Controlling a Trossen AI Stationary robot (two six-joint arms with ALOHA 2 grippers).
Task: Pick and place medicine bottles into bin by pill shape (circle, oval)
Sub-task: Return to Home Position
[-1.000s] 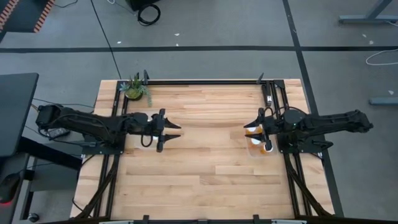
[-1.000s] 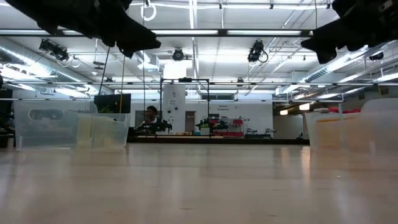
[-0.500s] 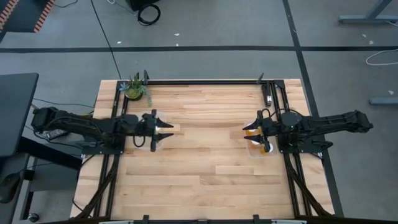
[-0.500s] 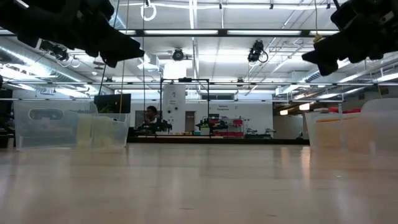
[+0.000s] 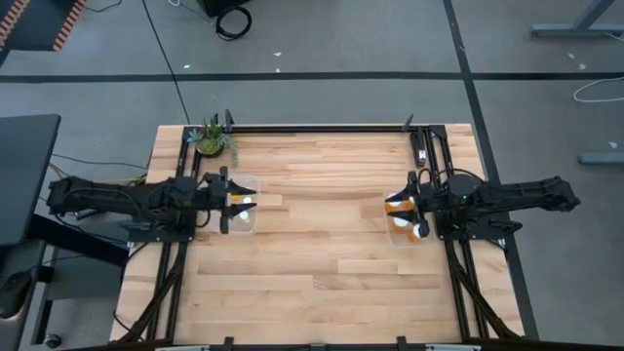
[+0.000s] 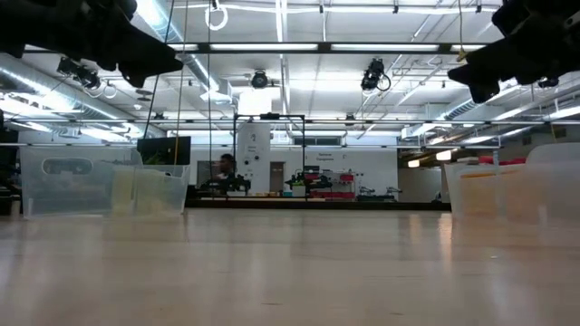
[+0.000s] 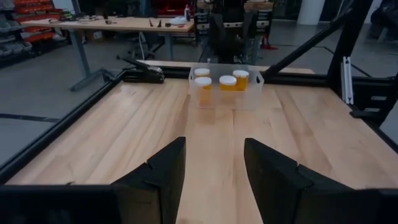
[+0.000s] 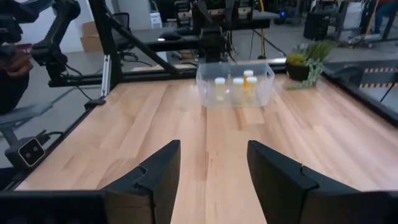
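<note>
Both clear bins hold amber medicine bottles with white caps, standing upright on the bin floors. The left bin [image 5: 246,208] shows in the right wrist view [image 8: 235,83] with four bottles [image 8: 234,87]. The right bin [image 5: 400,222] shows in the left wrist view [image 7: 225,86] with several bottles [image 7: 227,82]. My left gripper [image 5: 224,202] is open and empty, raised above the left bin. My right gripper [image 5: 418,207] is open and empty, raised above the right bin.
A small green potted plant [image 5: 211,139] stands at the table's far left corner and also shows in the right wrist view [image 8: 307,65]. Black frame rails [image 5: 322,128] run along the far edge and both sides. Bare wood lies between the bins.
My left gripper has drawn back toward the table's left edge, still above the left bin. My right gripper has barely moved. Both have stayed open and empty, and the bins have not moved.
</note>
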